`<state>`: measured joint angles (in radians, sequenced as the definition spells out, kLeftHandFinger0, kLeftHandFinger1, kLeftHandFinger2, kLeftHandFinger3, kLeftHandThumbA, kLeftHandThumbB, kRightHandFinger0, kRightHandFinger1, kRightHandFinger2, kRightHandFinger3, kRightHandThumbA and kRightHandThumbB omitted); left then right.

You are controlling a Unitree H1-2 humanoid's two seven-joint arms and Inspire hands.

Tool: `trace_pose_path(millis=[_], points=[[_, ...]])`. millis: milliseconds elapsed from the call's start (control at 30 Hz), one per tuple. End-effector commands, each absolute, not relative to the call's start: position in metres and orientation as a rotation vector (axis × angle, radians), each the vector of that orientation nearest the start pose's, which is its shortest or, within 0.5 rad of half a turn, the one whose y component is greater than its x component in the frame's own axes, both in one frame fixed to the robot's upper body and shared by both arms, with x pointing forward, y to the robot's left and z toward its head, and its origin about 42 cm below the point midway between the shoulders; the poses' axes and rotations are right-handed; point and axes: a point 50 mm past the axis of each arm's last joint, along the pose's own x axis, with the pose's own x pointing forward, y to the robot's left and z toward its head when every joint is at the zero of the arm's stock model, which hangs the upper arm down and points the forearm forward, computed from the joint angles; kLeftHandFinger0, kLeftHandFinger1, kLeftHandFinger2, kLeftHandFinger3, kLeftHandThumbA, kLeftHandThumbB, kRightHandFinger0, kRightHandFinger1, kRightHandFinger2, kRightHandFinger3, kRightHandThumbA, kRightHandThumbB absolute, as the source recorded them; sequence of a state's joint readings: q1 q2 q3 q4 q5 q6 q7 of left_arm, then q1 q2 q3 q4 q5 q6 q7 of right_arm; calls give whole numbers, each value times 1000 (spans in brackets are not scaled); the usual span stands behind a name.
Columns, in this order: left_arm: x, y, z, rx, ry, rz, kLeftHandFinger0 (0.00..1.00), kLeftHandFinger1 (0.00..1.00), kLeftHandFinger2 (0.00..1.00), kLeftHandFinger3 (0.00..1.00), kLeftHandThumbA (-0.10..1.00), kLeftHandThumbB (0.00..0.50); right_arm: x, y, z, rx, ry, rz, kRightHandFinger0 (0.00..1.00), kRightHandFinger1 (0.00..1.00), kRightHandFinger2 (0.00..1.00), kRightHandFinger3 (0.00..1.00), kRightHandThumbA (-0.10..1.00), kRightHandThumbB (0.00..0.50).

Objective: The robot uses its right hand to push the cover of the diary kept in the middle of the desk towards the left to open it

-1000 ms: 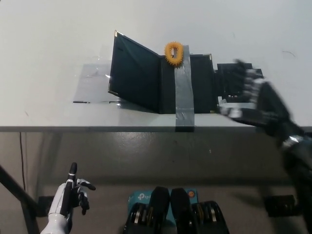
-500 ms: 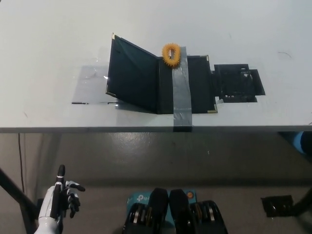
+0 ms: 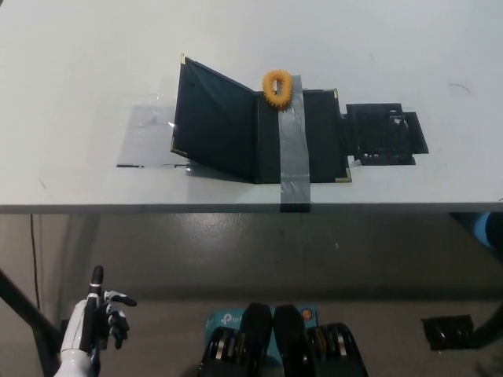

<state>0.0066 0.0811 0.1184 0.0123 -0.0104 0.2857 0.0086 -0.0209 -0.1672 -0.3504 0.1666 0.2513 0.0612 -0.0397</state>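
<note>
L hand (image 3: 93, 326), white, low at pic's bottom left, below the surface (image 3: 71, 94) edge: fingers (image 3: 97, 281) apart, one pointing up, holding nothing. R hand not in view. Diary (image 3: 259, 126) sits mid-surface, near front edge: dark w/ gold corner tips, cover (image 3: 214, 118) swung up to the left and standing tilted, not flat. Grey tape strip (image 3: 292, 149) runs front-to-back over the right half, down past the edge. Orange ring (image 3: 277, 86) at the spine's far end. Black flat piece (image 3: 383, 133) just beside diary's right side. Clear tape patch (image 3: 149, 135) left of cover.
</note>
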Motion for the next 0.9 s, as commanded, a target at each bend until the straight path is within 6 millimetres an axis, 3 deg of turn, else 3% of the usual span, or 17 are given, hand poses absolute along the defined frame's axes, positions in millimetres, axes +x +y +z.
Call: trace_pose_path(millis=[0,33,100,233,267,333,400,467,533,600,667,800,833,867], points=[[280,279,85,70,237,172,93,155,162,299,1000,500,273,-375,80,35,42,-406,451,597,733,788,998,177],[280,279,85,70,237,172,91,155,161,298,1000,500,273,-375,79,35,41,-406,449,597,734,789,996,177],[281,278,86,70,234,171,78,150,150,307,1000,492,274,-374,74,16,64,-384,469,611,767,820,883,215],[281,278,86,66,231,172,84,149,146,313,1000,486,275,-373,72,12,81,-362,496,629,777,841,832,216],[282,278,88,69,227,171,103,164,162,325,1000,482,278,-373,68,0,125,-323,585,688,790,888,824,208],[282,278,88,64,227,172,106,161,149,314,1000,484,278,-371,66,-50,194,-293,603,702,798,906,822,223],[283,279,90,59,218,181,83,137,123,295,1000,456,285,-371,66,-72,255,-259,638,746,818,909,743,226],[285,279,92,62,220,185,68,129,114,294,1000,450,289,-372,67,-94,291,-236,668,783,848,900,703,212],[286,280,91,61,231,181,117,152,126,309,1000,405,292,-377,67,-141,382,-189,646,800,900,924,632,142],[287,281,92,59,233,174,129,165,144,323,1000,432,297,-383,68,-122,430,-187,604,773,870,904,623,145],[287,282,92,60,245,163,155,195,197,358,919,416,297,-386,67,-89,444,-203,524,722,836,907,620,167],[285,281,94,72,252,142,155,229,262,406,767,345,295,-385,70,-74,443,-203,551,723,832,932,615,151],[285,281,94,73,272,122,194,243,284,461,652,264,296,-386,70,-69,450,-206,554,734,832,944,615,152],[285,281,94,78,284,106,220,265,305,504,595,233,297,-386,70,-59,451,-205,558,738,831,950,615,160]])
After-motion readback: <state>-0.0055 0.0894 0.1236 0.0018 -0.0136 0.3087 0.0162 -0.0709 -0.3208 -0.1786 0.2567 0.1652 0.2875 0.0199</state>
